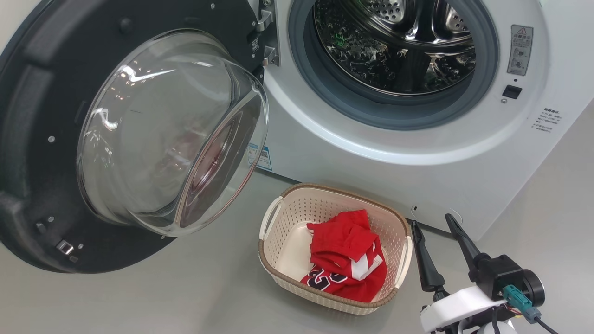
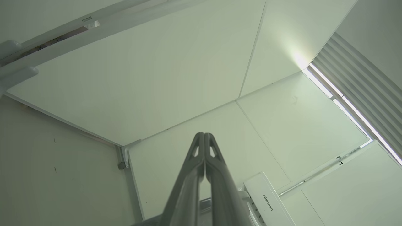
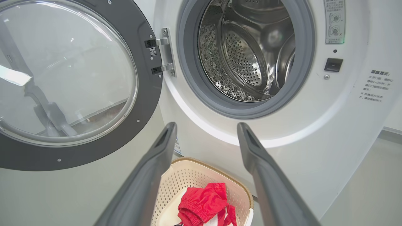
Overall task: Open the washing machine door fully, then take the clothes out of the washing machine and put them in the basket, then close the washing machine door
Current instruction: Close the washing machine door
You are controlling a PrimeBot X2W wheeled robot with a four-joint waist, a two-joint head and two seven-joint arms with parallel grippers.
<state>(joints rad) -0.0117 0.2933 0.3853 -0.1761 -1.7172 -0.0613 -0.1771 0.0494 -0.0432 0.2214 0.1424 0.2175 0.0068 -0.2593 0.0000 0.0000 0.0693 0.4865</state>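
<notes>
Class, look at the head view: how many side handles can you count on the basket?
2. One handle is on the basket's left side, toward the open washing machine door; the other is on its right side, near the right gripper. None seems hidden.

I see the washing machine (image 1: pixel 325 153) is white, with a grey gasket (image 1: pixel 394 111) and a shiny steel drum (image 1: pixel 394 51) dotted with small holes. The washing machine door (image 1: pixel 28 139) is black around clear glass. The basket (image 1: pixel 297 213) is cream and perforated, with a brown woven rim. The clothes (image 1: pixel 348 250) are red, with white trim and black lettering. The floor (image 1: pixel 139 297) is pale grey.
</notes>
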